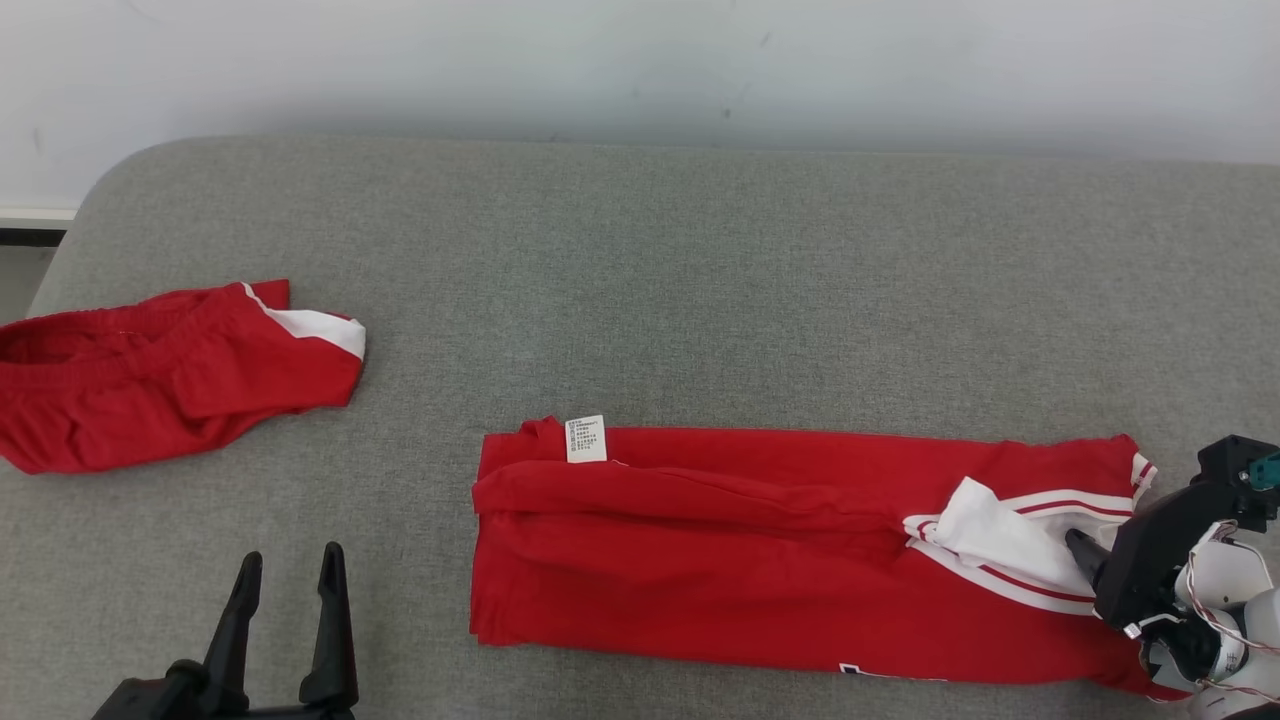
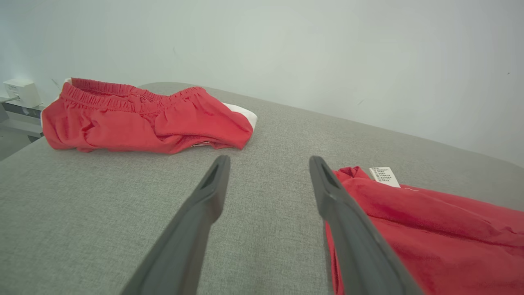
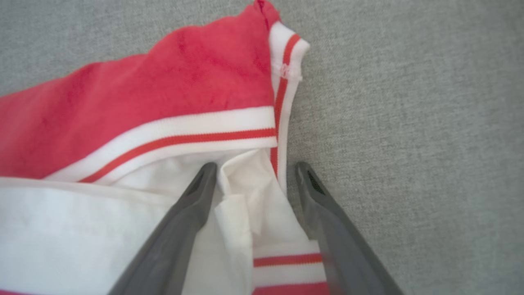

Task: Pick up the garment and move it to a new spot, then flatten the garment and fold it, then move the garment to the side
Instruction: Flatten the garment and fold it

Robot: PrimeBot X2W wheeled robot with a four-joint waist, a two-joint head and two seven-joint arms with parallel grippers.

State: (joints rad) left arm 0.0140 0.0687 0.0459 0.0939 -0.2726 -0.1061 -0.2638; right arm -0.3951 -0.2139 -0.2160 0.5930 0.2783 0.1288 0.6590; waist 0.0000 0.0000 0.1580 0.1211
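Your garment (image 1: 720,540) lies on the worktop (image 1: 700,280), folded into a long band whose long axis runs left to right across the head view. Your right end effector (image 3: 254,168) is at its right end, fingers spread wide and straddling a white fold beside the striped trim (image 3: 196,137), gripping nothing. Your left end effector (image 1: 290,565), also wide open and empty, hovers near the band's left end. The care tag (image 1: 587,438) carries print too small to read. Red shorts (image 1: 150,370) lie well apart.
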